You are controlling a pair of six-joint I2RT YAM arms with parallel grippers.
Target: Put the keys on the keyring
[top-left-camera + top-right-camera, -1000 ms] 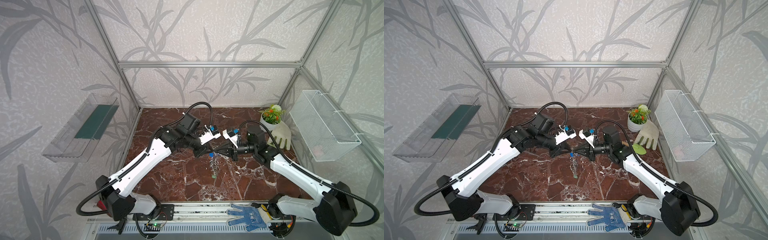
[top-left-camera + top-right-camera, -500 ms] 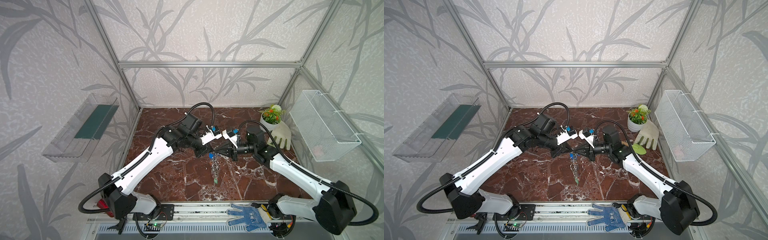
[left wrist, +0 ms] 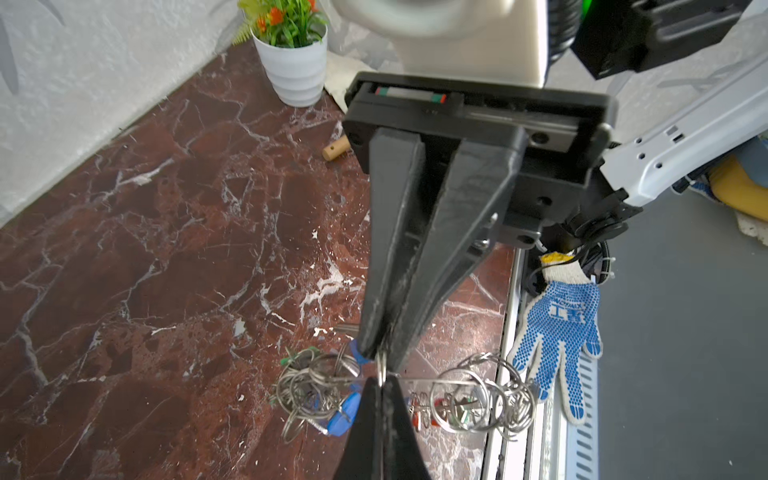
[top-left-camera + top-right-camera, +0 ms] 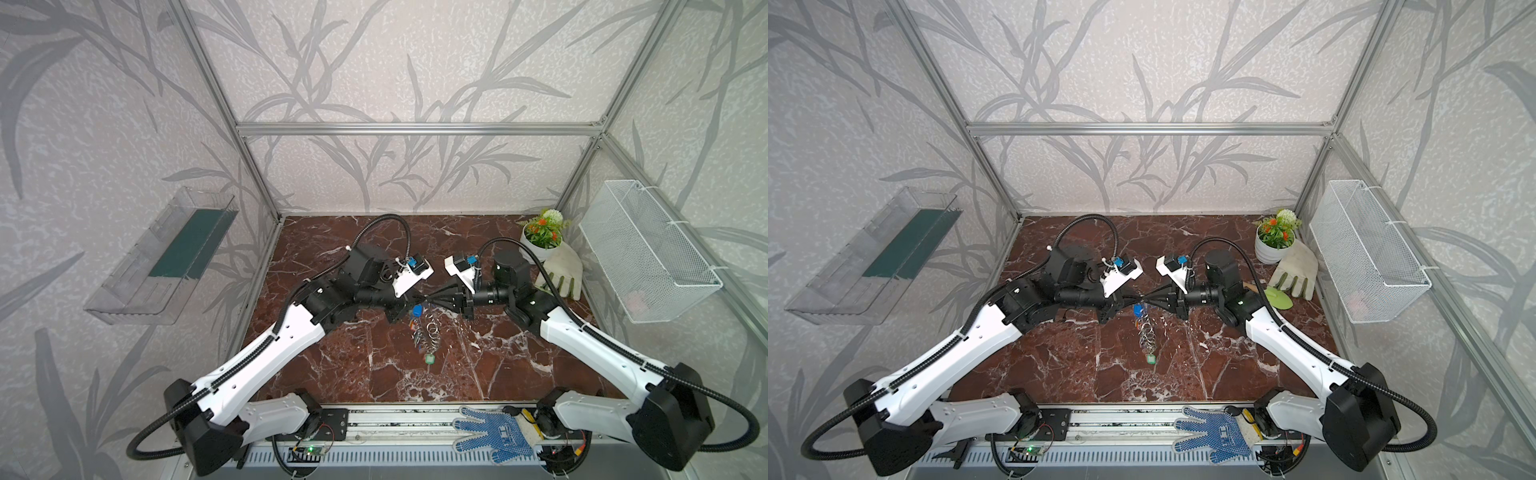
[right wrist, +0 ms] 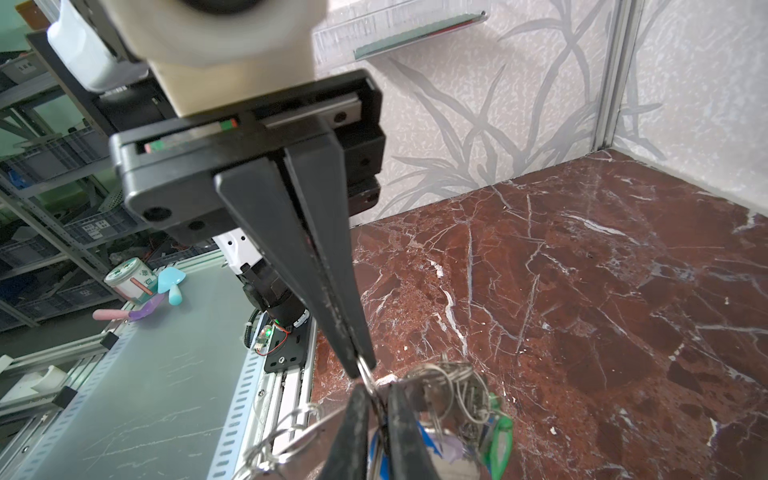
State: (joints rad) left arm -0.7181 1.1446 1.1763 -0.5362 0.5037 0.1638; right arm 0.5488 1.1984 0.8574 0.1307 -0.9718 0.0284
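The keyring (image 4: 430, 330) hangs in mid-air over the marble floor, its split rings dangling in a bunch (image 4: 1147, 330). Keys with a blue tag (image 4: 417, 311), a green tag (image 5: 496, 440) and a red tag (image 3: 436, 405) hang from it. My two grippers meet tip to tip above it. The left gripper (image 3: 380, 380) is shut on one split ring at the top of the bunch. The right gripper (image 5: 377, 388) faces it on the same ring, its jaws slightly apart with the wire between them. In both top views the tips nearly touch: left gripper (image 4: 417, 299), right gripper (image 4: 428, 298).
A potted plant (image 4: 540, 239), a white glove (image 4: 559, 272) and a green lid (image 4: 1280, 298) sit at the back right. A wire basket (image 4: 648, 253) hangs on the right wall, a clear shelf (image 4: 166, 257) on the left. A blue dotted glove (image 4: 492, 432) lies on the front rail.
The left gripper has closed on the split ring. The right gripper's jaws have parted a little. The hanging bunch reaches slightly lower; the left arm's elbow has moved lower and further left, while the right arm has hardly moved.
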